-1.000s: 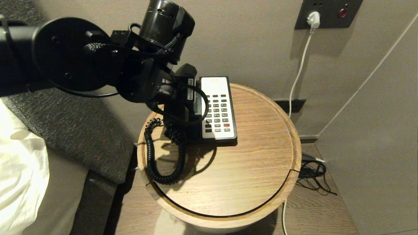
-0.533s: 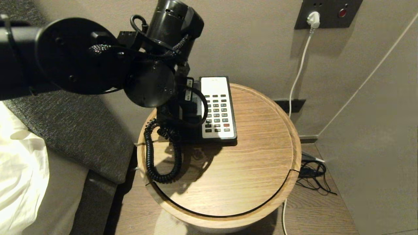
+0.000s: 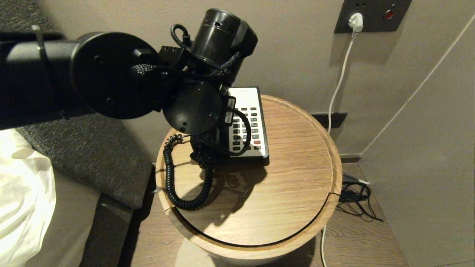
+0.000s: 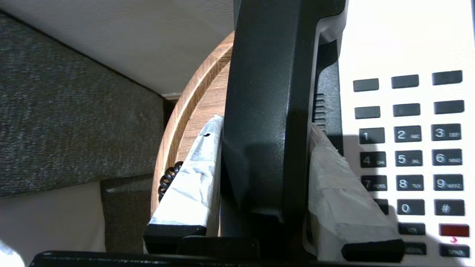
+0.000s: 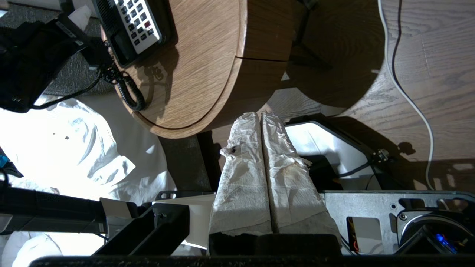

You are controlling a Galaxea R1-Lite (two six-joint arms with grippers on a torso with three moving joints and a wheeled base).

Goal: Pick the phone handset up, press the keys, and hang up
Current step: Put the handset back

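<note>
Clearly the left pincer [image 4: 265, 185] clamps the handset [image 4: 271, 92] beside the keys [image 4: 408, 159]; a tilted lift could let it slip, or the cord [image 3: 170, 178] could drag the phone [image 3: 246, 98] across the table [image 3: 289, 193].

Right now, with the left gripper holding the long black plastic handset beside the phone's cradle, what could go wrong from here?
1. The left gripper, its tissue-wrapped fingers shut on the long black plastic handset, grips smooth plastic; the handset might slip or twist.
2. The black coiled cord loops across the round wooden table; it could tug the handset or shift the black-and-white phone base.
3. The arm hangs close over the dark grey keys; it may press one by accident.
</note>
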